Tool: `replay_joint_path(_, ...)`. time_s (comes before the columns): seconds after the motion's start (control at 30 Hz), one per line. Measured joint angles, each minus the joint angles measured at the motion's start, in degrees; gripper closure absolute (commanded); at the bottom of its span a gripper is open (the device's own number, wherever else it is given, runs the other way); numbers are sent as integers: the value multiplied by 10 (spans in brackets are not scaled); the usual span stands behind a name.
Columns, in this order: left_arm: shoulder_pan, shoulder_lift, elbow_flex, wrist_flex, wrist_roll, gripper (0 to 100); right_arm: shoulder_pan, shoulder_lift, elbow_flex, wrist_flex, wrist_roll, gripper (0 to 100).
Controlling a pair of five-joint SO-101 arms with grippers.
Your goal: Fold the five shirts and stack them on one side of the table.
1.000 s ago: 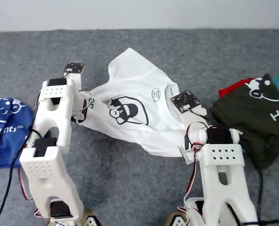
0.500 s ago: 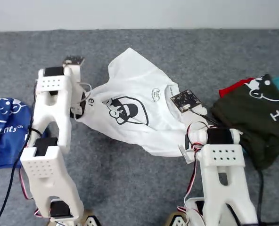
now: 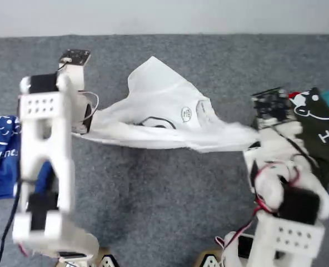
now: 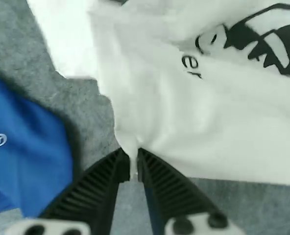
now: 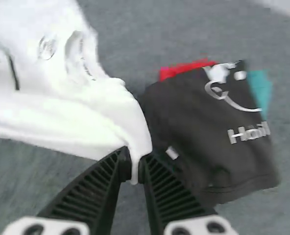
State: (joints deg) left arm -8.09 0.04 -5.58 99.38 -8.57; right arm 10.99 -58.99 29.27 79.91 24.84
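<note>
White shirt [image 3: 164,111] has just been stretched taut between your left tool [image 4: 130,161] and right tool [image 5: 133,164], both clamped on it, so it looks ready to fold.

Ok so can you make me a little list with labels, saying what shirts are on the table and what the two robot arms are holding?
being folded: white fabric shirt with a black cartoon print, stretched between both grippers
left gripper: shut on one edge of the white shirt
right gripper: shut on the opposite edge
waiting: crumpled blue shirt, on the table's left side
stack: folded dark shirt on top, red shirt and teal shirt peeking out beneath, on the right side
surface: grey felt-like table cover
</note>
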Motion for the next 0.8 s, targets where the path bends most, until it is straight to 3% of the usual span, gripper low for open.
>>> replay_joint_path(0.33,1,-358,167,3,-52,989,55,-40,-159,71,0,989)
replay_joint_path(0.6,0,-519,176,4,-55,989,74,-49,-293,178,0,989)
replay_joint_path(0.8,0,-571,205,4,-55,989,85,-49,-315,207,-23,989)
